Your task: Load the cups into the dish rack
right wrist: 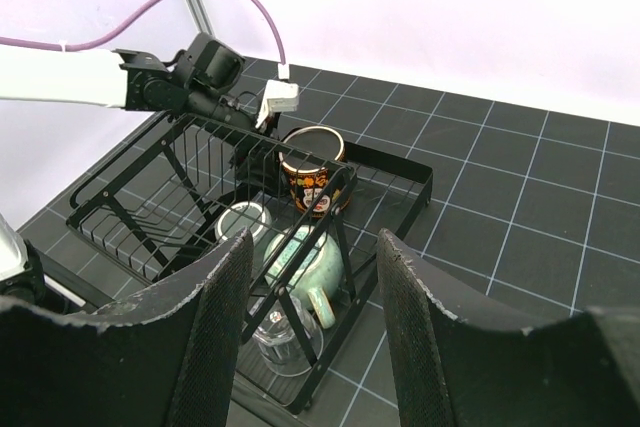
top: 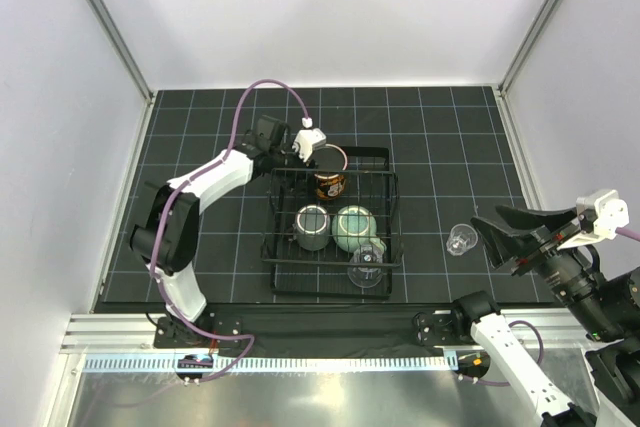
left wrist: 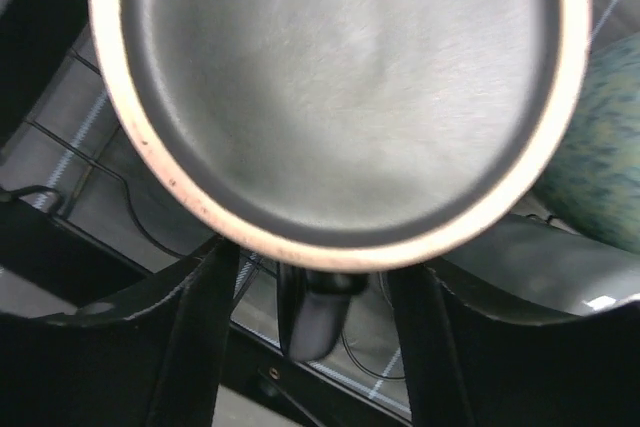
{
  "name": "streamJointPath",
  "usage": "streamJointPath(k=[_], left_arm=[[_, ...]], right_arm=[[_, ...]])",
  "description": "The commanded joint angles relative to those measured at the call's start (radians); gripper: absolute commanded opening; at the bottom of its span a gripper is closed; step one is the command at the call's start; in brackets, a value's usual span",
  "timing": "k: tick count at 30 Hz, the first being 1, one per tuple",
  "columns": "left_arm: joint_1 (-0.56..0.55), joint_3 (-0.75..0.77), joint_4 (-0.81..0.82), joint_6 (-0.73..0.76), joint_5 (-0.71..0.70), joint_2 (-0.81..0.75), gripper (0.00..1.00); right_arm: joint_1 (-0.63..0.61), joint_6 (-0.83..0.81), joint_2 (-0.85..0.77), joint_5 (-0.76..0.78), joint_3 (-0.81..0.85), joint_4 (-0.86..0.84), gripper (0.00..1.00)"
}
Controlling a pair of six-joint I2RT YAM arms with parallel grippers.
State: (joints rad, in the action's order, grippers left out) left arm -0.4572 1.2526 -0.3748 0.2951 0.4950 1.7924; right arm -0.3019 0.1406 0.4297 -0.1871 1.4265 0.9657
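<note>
The black wire dish rack (top: 392, 209) holds a skull-print cup (top: 329, 185) at its far end. Nearer in it stand a dark grey-green mug (top: 312, 226), a pale-green mug (top: 354, 228) and a clear glass (top: 366, 269). My left gripper (top: 311, 157) is open at the skull cup. In the left wrist view that cup's dark end with a pale ring (left wrist: 340, 77) fills the frame. Its handle (left wrist: 315, 317) sits between the fingers (left wrist: 200, 347) with a gap on each side. A second clear glass (top: 460, 240) stands on the mat right of the rack. My right gripper (top: 500, 237), high above the mat, is open and holds nothing.
The rack (right wrist: 420, 169) sits mid-mat on a black gridded mat (top: 450, 137), with white walls on three sides. In the right wrist view the pale-green mug (right wrist: 315, 262) and a glass (right wrist: 285, 342) lie behind the rack's slanted end frame (right wrist: 335, 237). The left arm's purple cable (top: 240, 112) arcs over the far left.
</note>
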Motion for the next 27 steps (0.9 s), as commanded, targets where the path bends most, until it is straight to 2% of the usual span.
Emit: streamJointPath(k=[1,3,4,5,16,22,27], left_arm=[[-0.001,0.004,0.019,0.012,0.034,-0.083,0.6],[0.005,0.008,0.013,0.003,0.05,-0.091,0.61],[0.005,0.008,0.001,-0.005,0.062,-0.093,0.7],[0.005,0.011,-0.009,-0.005,0.066,-0.094,0.73],[0.092,-0.062,-0.013,-0.056,0.117,-0.151,0.73],[0.152,-0.104,0.004,-0.102,0.136,-0.255,0.74],[0.265,-0.133,0.046,-0.165,0.198,-0.288,0.72]], right_arm=[[-0.002,-0.007,0.035,-0.014,0.011,-0.05,0.55],[0.0,-0.009,0.046,-0.018,0.009,-0.062,0.55],[-0.002,-0.01,0.049,-0.018,0.006,-0.067,0.55],[-0.002,-0.01,0.05,-0.02,0.003,-0.071,0.55],[-0.002,-0.01,0.093,-0.029,-0.043,-0.143,0.55],[-0.002,-0.012,0.109,-0.034,-0.069,-0.179,0.55],[-0.002,0.004,0.115,-0.031,-0.106,-0.234,0.55]])
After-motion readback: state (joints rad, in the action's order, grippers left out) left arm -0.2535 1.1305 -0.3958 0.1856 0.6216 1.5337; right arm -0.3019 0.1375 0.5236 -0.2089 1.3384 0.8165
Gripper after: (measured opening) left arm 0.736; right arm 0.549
